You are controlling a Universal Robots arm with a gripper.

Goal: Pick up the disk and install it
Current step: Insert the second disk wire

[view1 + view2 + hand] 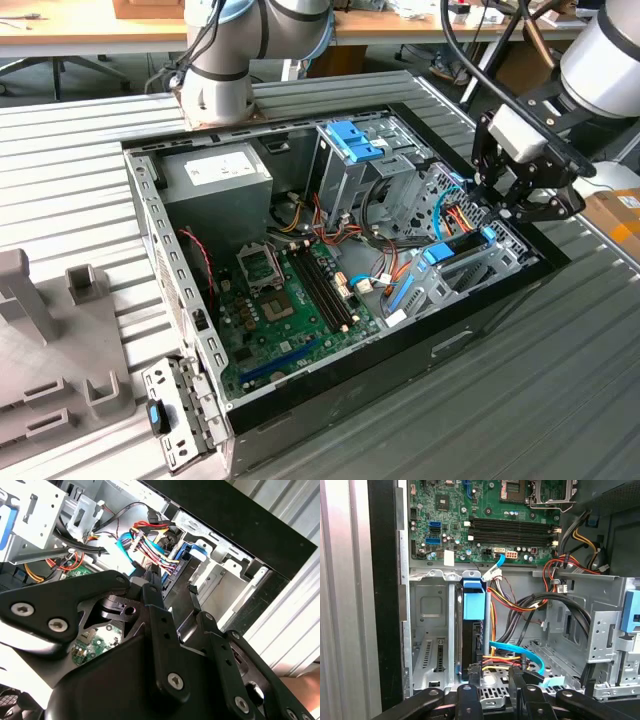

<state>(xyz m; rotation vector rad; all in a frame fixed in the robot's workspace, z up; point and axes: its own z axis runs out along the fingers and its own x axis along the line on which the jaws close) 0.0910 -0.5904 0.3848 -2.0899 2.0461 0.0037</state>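
I count one open computer case (480, 330), one motherboard (290, 310), one power supply (215, 180), four memory slots (325, 290), one disk (472, 630), and my one tool (520, 195).

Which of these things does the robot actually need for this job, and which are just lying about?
Part of the job:
- disk, standing on edge in the drive bay
- tool, right by the disk

Just there:
- power-supply box
- motherboard
- blue latch on the tall cage
- grey fixture outside the case
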